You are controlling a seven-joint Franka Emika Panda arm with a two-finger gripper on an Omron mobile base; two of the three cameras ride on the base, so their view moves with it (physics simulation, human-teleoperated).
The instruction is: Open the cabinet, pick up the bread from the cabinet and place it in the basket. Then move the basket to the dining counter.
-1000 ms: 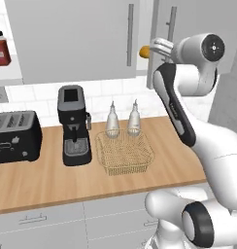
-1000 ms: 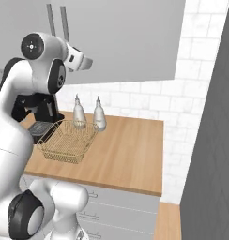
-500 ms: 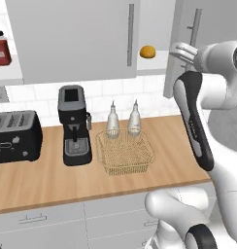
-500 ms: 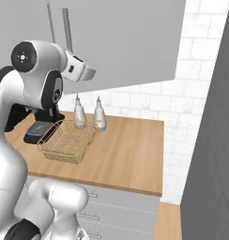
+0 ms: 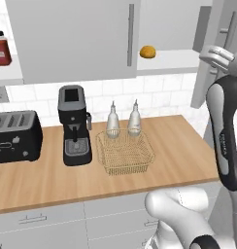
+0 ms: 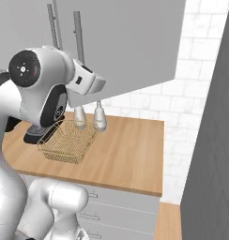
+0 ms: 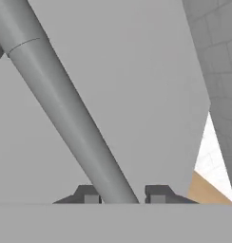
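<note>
On cabinet shelf: bread, right door swung open. Tool astride door handle, grip undeterminable. Basket on tabletop.

The scene is lit evenly and brightly, with no single lamp to be made out — a flat, rendered light. Only faint, soft shadows are cast on the bench beneath the basket and the coffee machine. No glare is seen on the cabinet doors. Edges are somewhat soft and pixelated in both base views. In the hand view the bar handle is shaded smoothly along its length — no blur or edge distortion is noticed.
</note>
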